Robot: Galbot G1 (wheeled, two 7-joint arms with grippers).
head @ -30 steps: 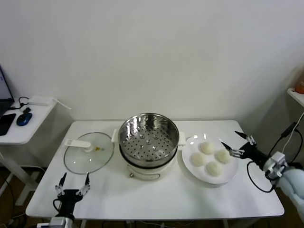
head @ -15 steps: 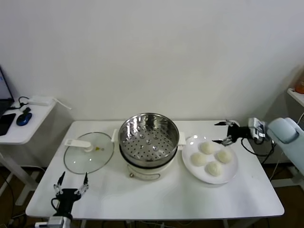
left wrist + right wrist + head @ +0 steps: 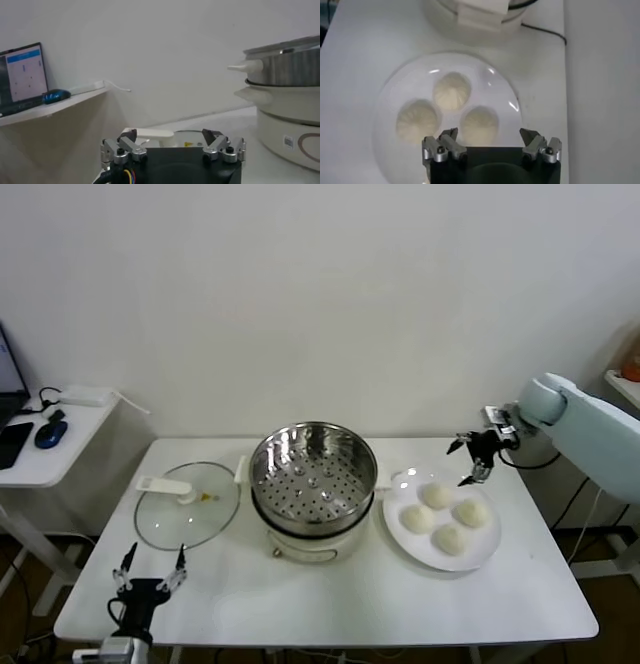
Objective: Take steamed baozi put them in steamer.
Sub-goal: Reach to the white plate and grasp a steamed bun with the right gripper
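Right gripper (image 3: 470, 461): we see jaws wide, empty, above round white plate (image 3: 485, 550).
Buns: four cream-white round baozi (image 3: 437, 495) on plate.
Steamer: shiny steel perforated pot (image 3: 313, 475), mid-desk.
Left gripper (image 3: 150, 570): jaws apart, near desk's front edge.

Just below your right hand (image 3: 468, 460), which is black with pale metal finger joints, you have four cream-white steamed baozi (image 3: 437, 495) showing faint pleated swirls, on a glossy white plate (image 3: 480, 555). Beyond it the steamer (image 3: 312, 474) is shiny steel, its tray dotted with dark holes, over a white base and white handles. Ahead of your black left hand (image 3: 150, 574) you see a clear glass lid (image 3: 188, 505) with a white handle. The table (image 3: 330, 594) is plain white.
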